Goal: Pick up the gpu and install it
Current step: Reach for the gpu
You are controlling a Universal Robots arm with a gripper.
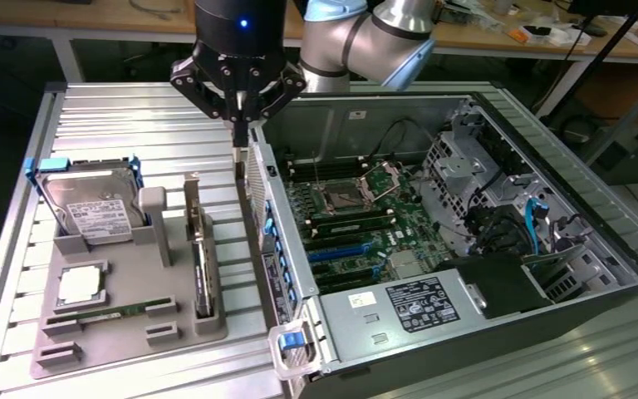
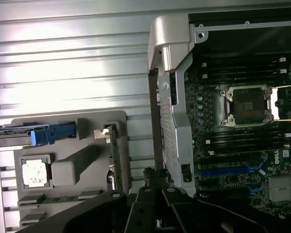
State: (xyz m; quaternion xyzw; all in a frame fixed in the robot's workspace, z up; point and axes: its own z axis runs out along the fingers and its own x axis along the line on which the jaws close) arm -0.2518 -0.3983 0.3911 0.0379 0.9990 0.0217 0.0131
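Closest to the wrist camera are the black links of my fingers [image 2: 154,187], and they are pressed together with nothing between them. In the exterior view the fingers [image 1: 239,133] point straight down and hang above the far end of the computer case's rear wall [image 1: 262,241], clear of the card.

I see the gpu [image 1: 202,266] standing on its long edge in a slot of the grey holder tray [image 1: 130,337], which sits on the ribbed metal surface [image 1: 130,125] at the exterior view's left of the case. Its long axis runs from the near side of that view to the far side, roughly parallel to the rear wall just beside it. The silver end bracket is at the far end, the end toward the hard drive [image 1: 86,204] with its blue clips.

The exterior view gives me the card's height above the tray and shows the loose processor [image 1: 80,287] and the memory stick [image 1: 109,312] lying in the same tray. It also shows the labelled power supply [image 1: 408,307].

The wrist view looks down on the gpu [image 2: 115,155], so it reads as a thin green strip with the bracket tab bent off one end. It also looks straight into the motherboard [image 2: 242,145], where I see the open processor socket [image 2: 247,104] and the blue expansion slots [image 2: 228,172].
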